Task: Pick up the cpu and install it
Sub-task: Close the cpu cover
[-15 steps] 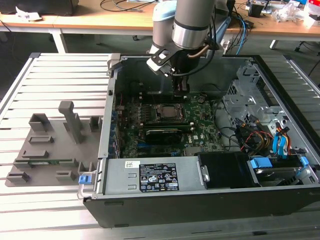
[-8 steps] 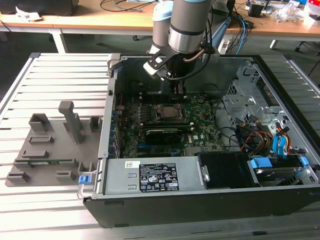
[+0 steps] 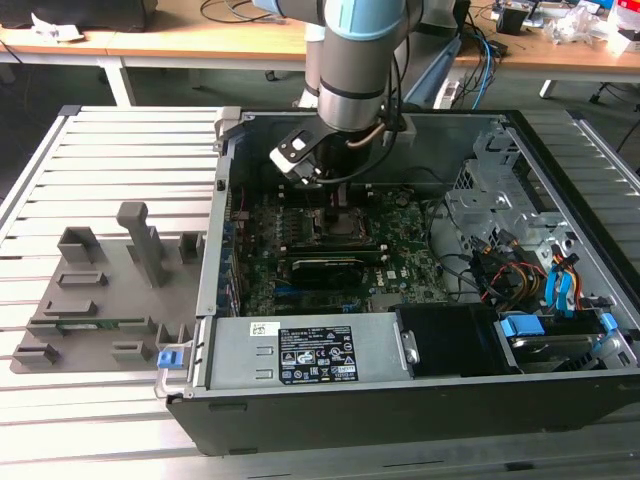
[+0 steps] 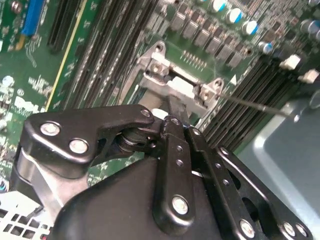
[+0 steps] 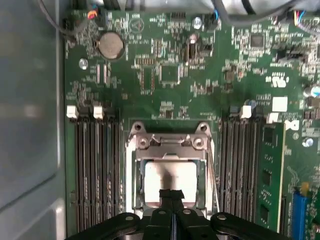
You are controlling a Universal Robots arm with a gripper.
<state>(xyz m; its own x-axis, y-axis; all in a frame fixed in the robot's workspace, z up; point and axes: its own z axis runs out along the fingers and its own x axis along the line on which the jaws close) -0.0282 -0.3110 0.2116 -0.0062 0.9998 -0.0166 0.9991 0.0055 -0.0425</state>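
Note:
The cpu, a small square chip with a silvery-white top, lies flat inside the metal socket frame on the green motherboard. My gripper hangs directly over the chip's near edge, its two black fingertips pressed together and shut, with nothing visible between them. I cannot tell whether the tips touch the chip. In the second wrist view the black finger linkages converge just before the socket frame. In the exterior view the gripper reaches down into the open computer case above the socket.
Rows of black memory slots flank the socket on both sides. A long green memory module stands in the slots just in front of the socket. Drive bays and cables are at the exterior view's right. A grey fixture plate sits outside the case at the left.

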